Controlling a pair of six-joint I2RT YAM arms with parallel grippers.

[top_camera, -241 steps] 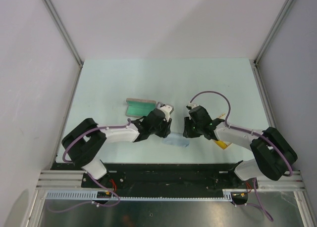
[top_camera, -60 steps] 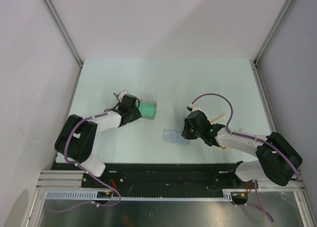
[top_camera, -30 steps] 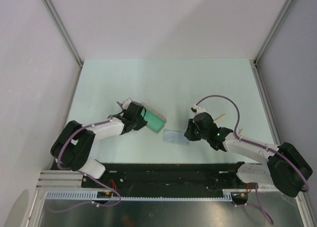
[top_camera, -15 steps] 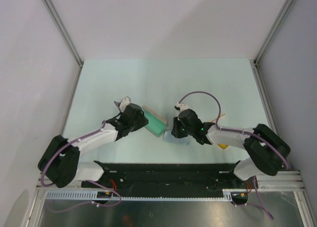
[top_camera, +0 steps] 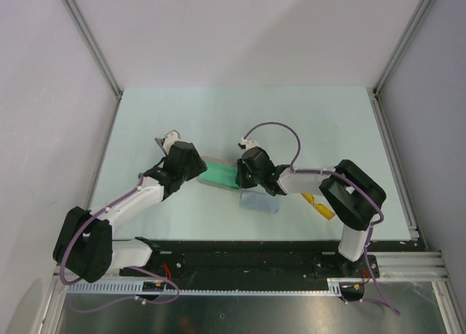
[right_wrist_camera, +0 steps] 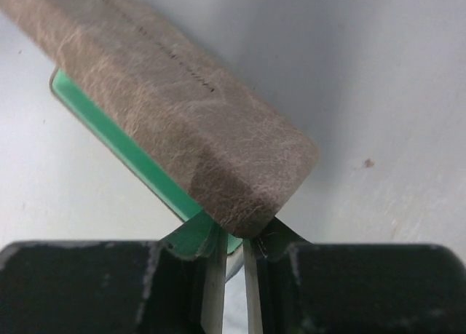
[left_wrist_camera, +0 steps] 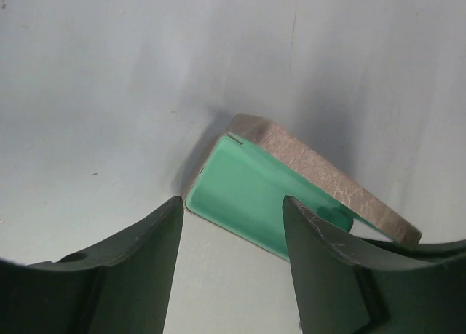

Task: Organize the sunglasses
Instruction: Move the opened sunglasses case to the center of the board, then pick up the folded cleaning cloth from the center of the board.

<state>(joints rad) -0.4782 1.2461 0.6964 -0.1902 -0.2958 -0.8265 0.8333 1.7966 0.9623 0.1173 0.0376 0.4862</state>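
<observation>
The sunglasses lie at the right, a yellow bit showing beside my right arm. The grey-beige case lies open, green lining up, between both grippers. My left gripper is open at the case's left end; in the left wrist view the green lining and brown lid sit just past the fingertips, untouched. My right gripper is at the case's right end. In the right wrist view its jaws are shut just below the corner of the brown lid.
The pale blue cloth lies flat just in front of the right gripper, near the table's front edge. Metal frame posts and walls bound the pale green table at left, right and back.
My right gripper has moved left from over the cloth to the case's right end and closed by its corner. My left gripper has drawn back up-left, open, off the case.
</observation>
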